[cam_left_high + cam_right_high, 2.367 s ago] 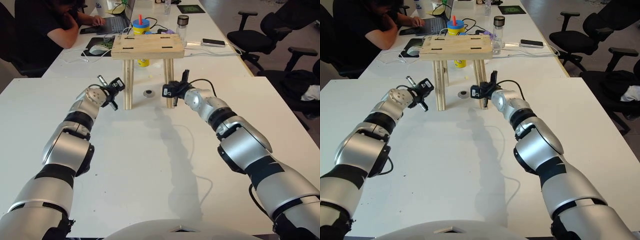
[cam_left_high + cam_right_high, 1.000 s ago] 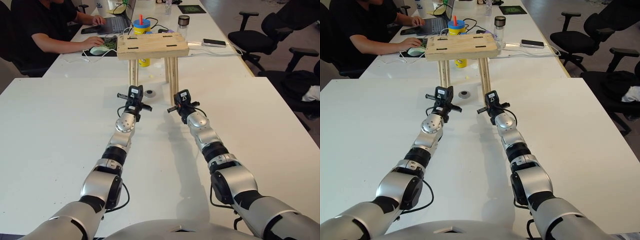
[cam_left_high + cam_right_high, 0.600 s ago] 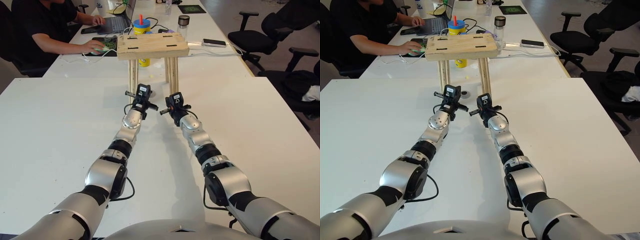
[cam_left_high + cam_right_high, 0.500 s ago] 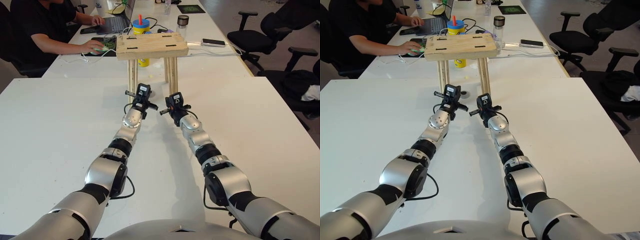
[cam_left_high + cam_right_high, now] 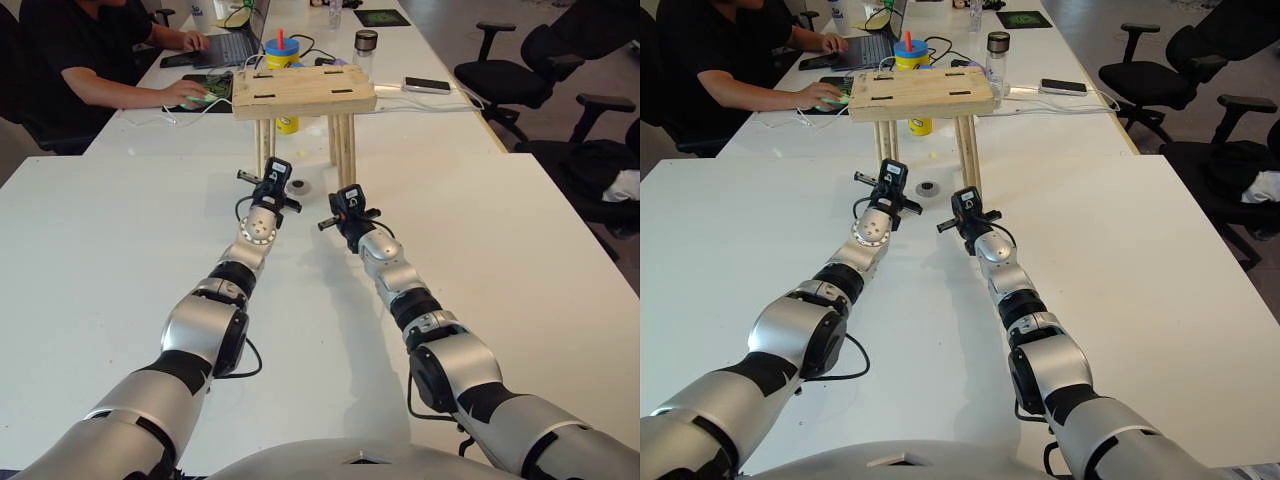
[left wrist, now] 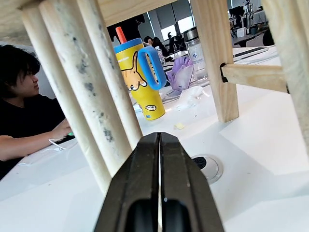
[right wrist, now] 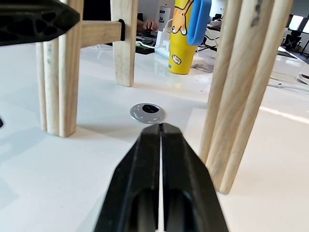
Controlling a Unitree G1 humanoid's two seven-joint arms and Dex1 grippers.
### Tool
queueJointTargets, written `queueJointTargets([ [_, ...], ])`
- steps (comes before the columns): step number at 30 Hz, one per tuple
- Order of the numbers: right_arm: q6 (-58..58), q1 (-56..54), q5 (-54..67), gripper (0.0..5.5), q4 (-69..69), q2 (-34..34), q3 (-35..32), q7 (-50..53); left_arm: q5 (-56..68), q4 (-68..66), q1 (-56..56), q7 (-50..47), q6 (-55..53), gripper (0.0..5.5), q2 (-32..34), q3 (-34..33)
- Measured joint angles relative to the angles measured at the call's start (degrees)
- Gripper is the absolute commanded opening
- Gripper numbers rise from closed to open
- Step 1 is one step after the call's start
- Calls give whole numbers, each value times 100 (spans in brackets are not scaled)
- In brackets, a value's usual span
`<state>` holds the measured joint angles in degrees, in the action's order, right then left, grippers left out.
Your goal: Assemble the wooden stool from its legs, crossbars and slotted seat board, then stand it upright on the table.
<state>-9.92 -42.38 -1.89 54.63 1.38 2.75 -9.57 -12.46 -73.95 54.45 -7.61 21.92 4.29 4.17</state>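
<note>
The wooden stool stands upright at the far side of the white table (image 5: 120, 260), with its slotted seat board (image 5: 305, 93) on top. Its legs (image 5: 262, 150) drop to the tabletop, and a crossbar (image 6: 251, 76) joins two of them. My left gripper (image 5: 274, 176) is shut and empty, low over the table just in front of the stool's left front leg (image 6: 79, 92). Beside it my right gripper (image 5: 348, 197) is also shut on nothing, a little short of the right front legs (image 7: 241, 92). Neither gripper touches the stool.
A round metal grommet (image 5: 298, 186) lies in the table under the stool. Behind it are a yellow cup (image 6: 140, 77), a bottle (image 5: 366, 45), a phone (image 5: 427, 85) and cables. A person works at a laptop at the back left. Office chairs (image 5: 520, 70) stand to the right.
Both arms have swung in from the stool's sides to its front. In the last half second my left gripper moved slightly forward and left toward the left front leg; the right held still.
</note>
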Motion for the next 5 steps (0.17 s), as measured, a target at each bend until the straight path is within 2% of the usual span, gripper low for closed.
queueJointTargets([
  [5, -1, 13, -2, 0, 0, 36, 41, -23, -107, -50, 98, -29, -4, 3, -53, 33],
])
